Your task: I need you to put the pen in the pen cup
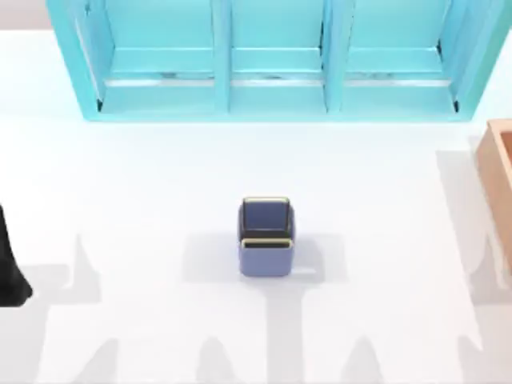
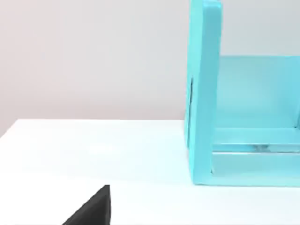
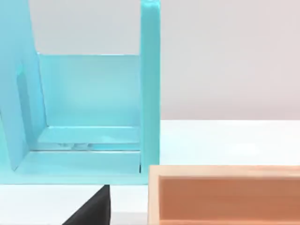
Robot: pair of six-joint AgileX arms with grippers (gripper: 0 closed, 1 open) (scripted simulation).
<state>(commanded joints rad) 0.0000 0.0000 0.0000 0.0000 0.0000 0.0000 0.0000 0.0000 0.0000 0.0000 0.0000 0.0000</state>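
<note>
Looking down from the top view, we log the pen cup point(image 1: 266, 238) standing upright near the middle of the white table point(image 1: 144, 184), its inside dark; whether anything lies in it we cannot tell. A turquoise shelf unit point(image 1: 276, 60) runs along the far edge, compartments apparently bare. A tan wooden box point(image 1: 498, 172) sits at the right edge. A dark piece of our left arm point(image 1: 10, 268) is at the left edge, parked. We find no pen on the table, so we judge the task at its search-and-pick step: next move calls for locating the pen before any reach

Left wrist view: shelf unit end panel and one bare compartment; a dark finger tip point(image 2: 93, 208) at the lower edge. Open or closed, cannot tell

Right wrist view: shelf unit beside the wooden box, whose visible interior looks bare; a dark finger tip point(image 3: 93, 208) again, state cannot tell
</note>
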